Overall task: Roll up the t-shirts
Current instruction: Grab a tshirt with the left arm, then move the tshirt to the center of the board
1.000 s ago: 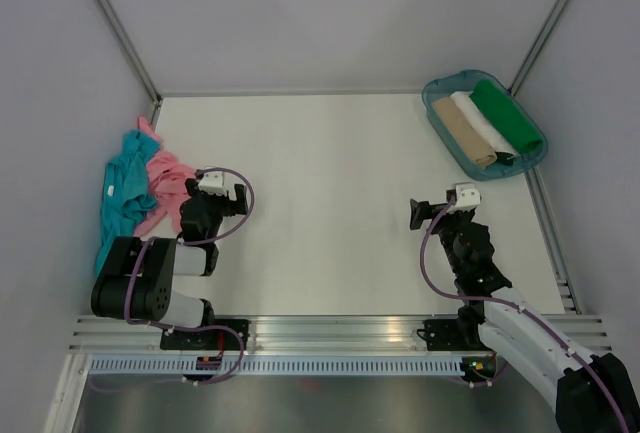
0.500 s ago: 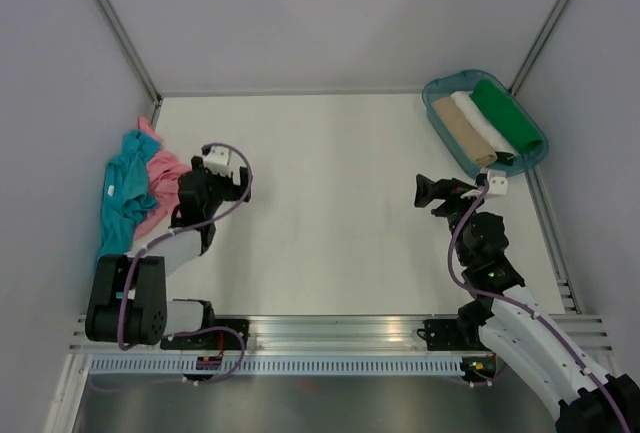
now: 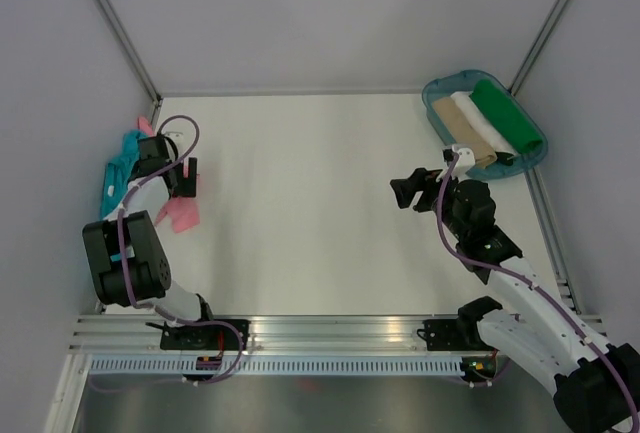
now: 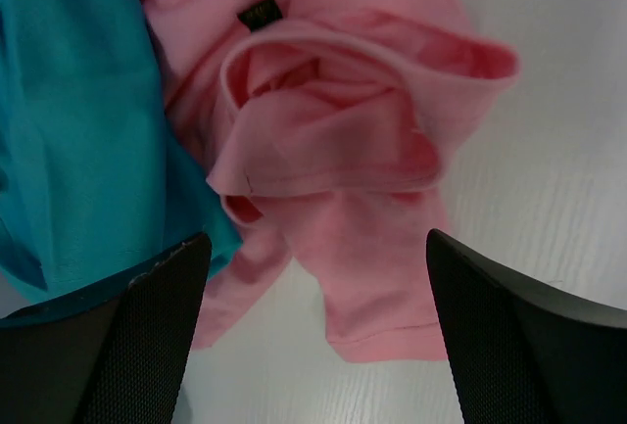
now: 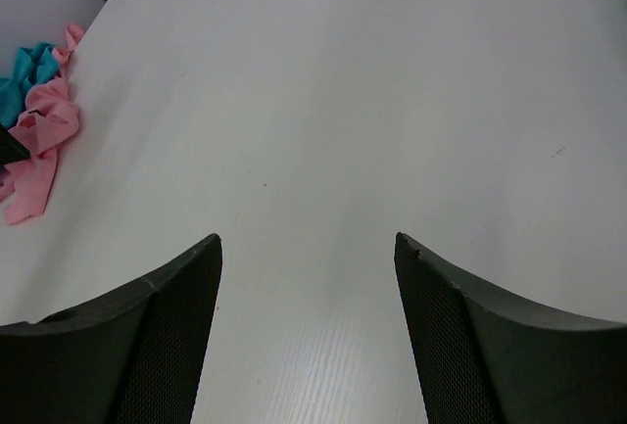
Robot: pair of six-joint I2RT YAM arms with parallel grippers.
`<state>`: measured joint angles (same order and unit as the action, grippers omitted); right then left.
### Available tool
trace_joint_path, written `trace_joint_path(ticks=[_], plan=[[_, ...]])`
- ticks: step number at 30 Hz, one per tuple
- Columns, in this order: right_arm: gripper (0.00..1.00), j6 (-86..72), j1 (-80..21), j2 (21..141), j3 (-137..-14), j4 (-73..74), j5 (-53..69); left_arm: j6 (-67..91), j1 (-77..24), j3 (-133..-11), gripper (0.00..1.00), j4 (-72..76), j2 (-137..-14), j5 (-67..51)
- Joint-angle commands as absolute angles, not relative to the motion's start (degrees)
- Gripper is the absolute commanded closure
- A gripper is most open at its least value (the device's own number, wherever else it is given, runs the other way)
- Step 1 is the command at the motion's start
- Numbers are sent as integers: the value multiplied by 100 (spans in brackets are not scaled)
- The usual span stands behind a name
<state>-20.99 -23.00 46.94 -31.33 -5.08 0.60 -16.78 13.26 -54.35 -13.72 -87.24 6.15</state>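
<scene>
The left hand [image 3: 183,177] hangs wide open and empty over a crumpled pink t-shirt [image 4: 343,150] at the left edge of the table [image 3: 320,213]. Its two fingers [image 4: 147,336] straddle the heap's thickest fold. From where I stand it is hard to say whether the tips brush the cloth or stop just short.

A teal t-shirt [image 4: 69,130] lies touching the pink one on its wall side, so a closing grip, judged from here, risks pinching both. The pile runs lengthwise along the left wall [image 3: 60,103], from the far corner toward the arms, with a pink tail trailing nearest the bases.

The right hand [image 3: 405,193] is well apart, across the table. Its jaws are parted with nothing between them and only bare surface below. The left arm is plainly the nearer one.

Room to work lies to the right of the pile: a broad stretch of white table where a shirt could be drawn out and laid flat before rolling. The wall crowds the pile on its other side.

In the far right corner a blue-green tray [image 3: 427,98] holds three rolled cloths [image 3: 480,123], tan, white and green, side by side. Neither t-shirt is spread or rolled yet.
</scene>
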Motion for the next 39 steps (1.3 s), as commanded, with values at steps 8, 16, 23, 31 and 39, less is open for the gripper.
trace_joint_path(ticks=[8, 16, 23, 31, 39], plan=[[23, -2030, -2329, 4597, -3243, -325, 247, -1987, 1538, -5915, 28, -1784, -10212, 634], [24, -1986, -2329, 4447, -3260, -229, 184, -1881, 1529, -5784, 98, -1863, -9450, -656], [25, -2013, -2329, 4359, -3419, -211, 369, -1863, 1319, -6362, 98, -3347, -7613, -2529], [26, -2109, -2338, 4316, -3542, -281, 527, -1521, 510, -7996, 98, -4236, -6127, -3374], [27, -2171, -2347, 4412, -3656, -185, 738, -1002, 379, -8614, 98, -4359, -6187, -3866]])
